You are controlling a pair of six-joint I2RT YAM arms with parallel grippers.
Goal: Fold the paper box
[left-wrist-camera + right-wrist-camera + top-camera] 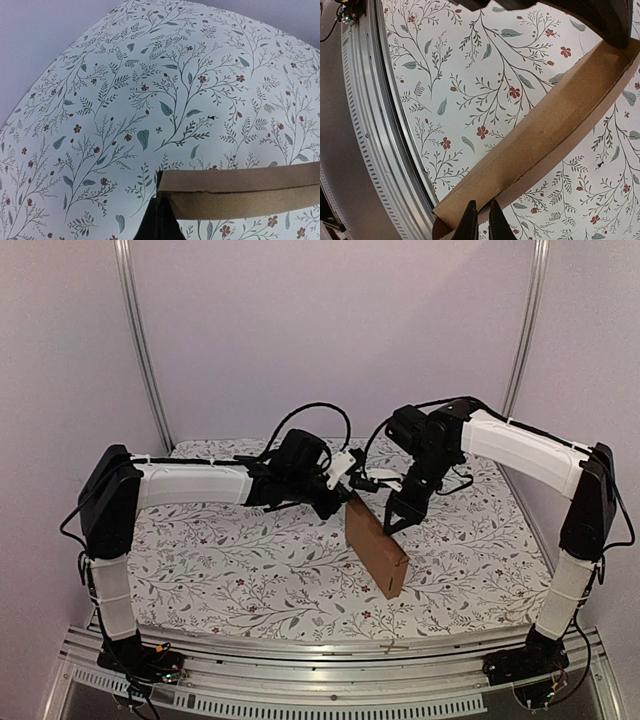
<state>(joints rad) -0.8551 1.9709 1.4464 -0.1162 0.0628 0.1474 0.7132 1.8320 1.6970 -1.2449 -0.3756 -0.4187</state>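
the paper box (pixel 378 550) stands on edge near the middle of the floral tablecloth (pixel 230 560), slanting toward the near right. the right gripper (pixel 398 520) comes down on its upper edge, fingertips (pixel 470 222) pinched nearly together on the cardboard. the left gripper (pixel 348 478) meets the box's far end; i cannot tell whether it grips.
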